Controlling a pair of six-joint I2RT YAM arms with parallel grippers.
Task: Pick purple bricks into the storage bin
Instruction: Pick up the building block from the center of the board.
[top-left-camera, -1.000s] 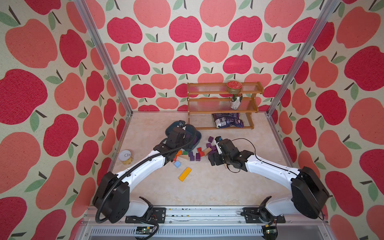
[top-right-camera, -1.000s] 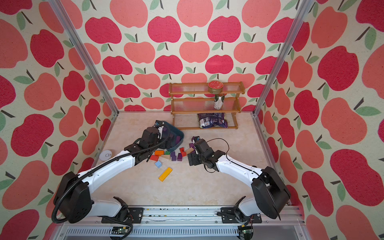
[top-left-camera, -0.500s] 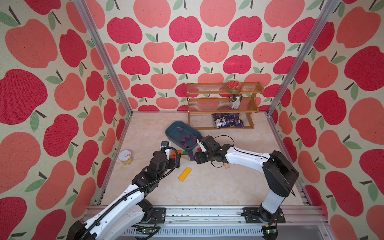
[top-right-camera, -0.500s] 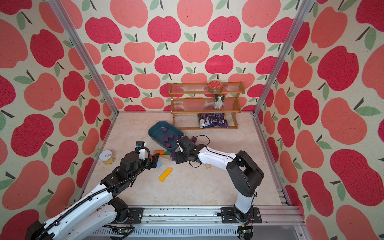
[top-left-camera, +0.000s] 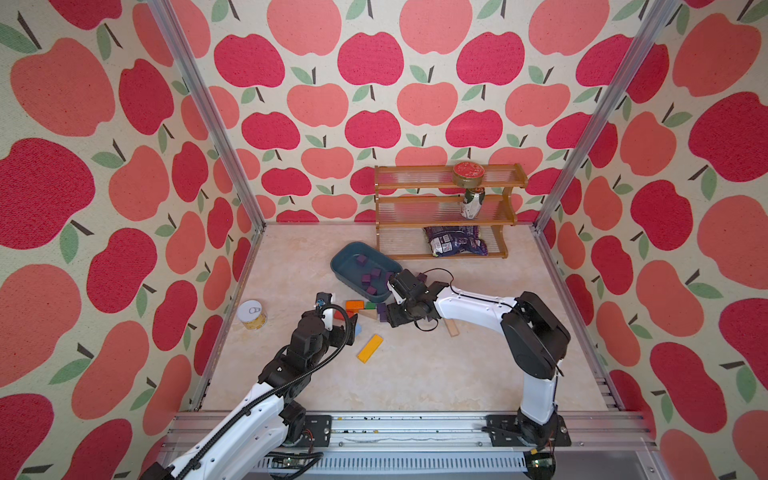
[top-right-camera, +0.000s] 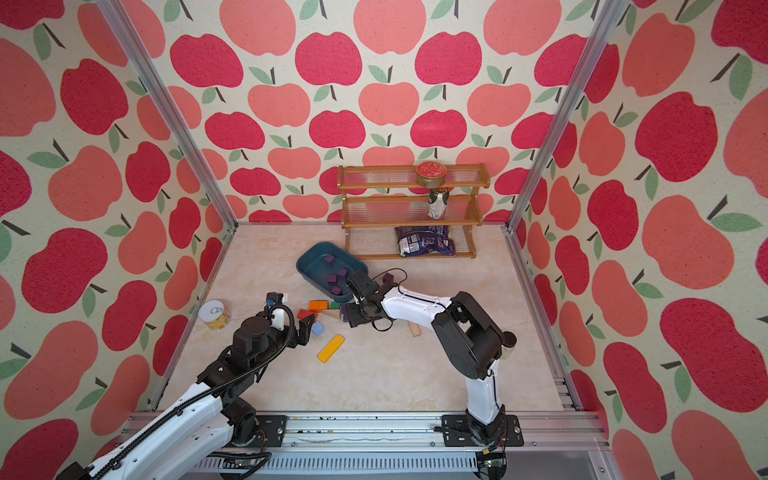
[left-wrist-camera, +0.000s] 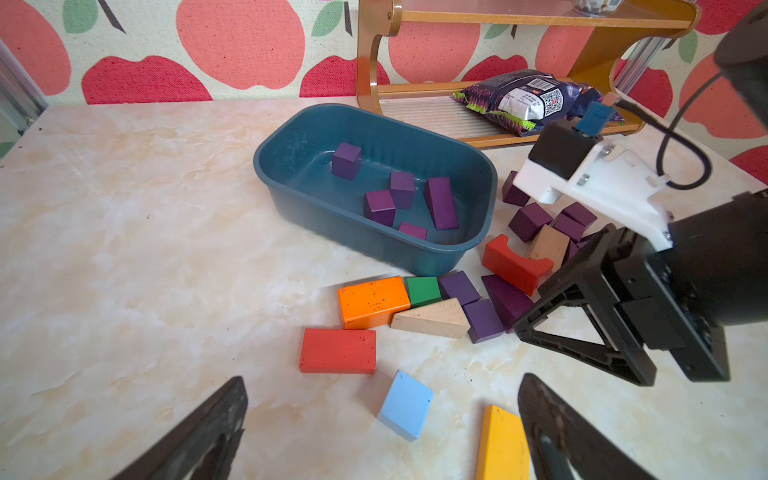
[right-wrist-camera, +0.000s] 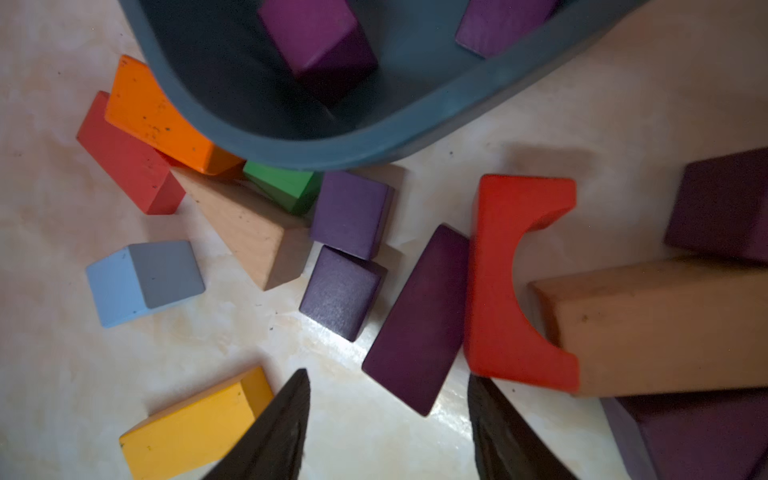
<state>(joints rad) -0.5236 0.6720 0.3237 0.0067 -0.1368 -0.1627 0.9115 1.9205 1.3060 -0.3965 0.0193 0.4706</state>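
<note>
As this brick (right-wrist-camera: 415, 320) looks light, stiff, matte wood, I'd pinch its long flat sides; right pincer (right-wrist-camera: 387, 374) and left pincer (left-wrist-camera: 382, 377) gape empty

The marbled tabletop (top-left-camera: 415, 374) carries the storage bin (left-wrist-camera: 353, 239), purple bricks (left-wrist-camera: 459, 286), other coloured blocks (left-wrist-camera: 373, 301), a tin (top-left-camera: 252, 314) and a wooden rack (top-left-camera: 411, 256).

Bright, even light from above — right wrist view dimmer, storage bin (right-wrist-camera: 374, 141) blurred, glare on the tabletop (right-wrist-camera: 316, 349).

Left end effector (left-wrist-camera: 382, 380) hovering, jaws wide; right end effector (right-wrist-camera: 387, 374) low, jaws apart
</note>
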